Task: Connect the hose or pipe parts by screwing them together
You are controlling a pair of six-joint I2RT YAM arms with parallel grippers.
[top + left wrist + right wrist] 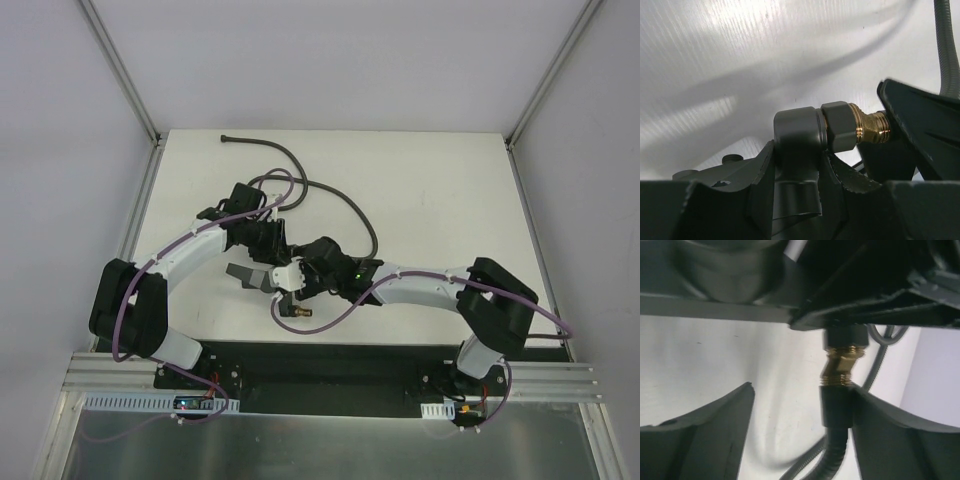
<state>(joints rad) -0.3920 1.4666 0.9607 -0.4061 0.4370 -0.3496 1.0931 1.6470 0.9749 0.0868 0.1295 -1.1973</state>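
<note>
Nearest your left wrist camera, the left gripper (799, 167) filled the bottom of the frame, clamped on the grey body of the fitting (797, 129), its brass thread (871, 127) pointing toward the right edge. The risk I judged was at that joint. In the right wrist view the brass looked kinked where the hose (836, 407) met it at centre frame, so further turning could have cross-threaded it. I could not tell how far it was screwed on. With nothing gripping the hose, the pull of its long loop across the upper middle of the overhead view might have dragged the end askew or free. Your right gripper (802, 392) stood wide apart, holding nothing, its lower-right finger just beside the hose end.
</note>
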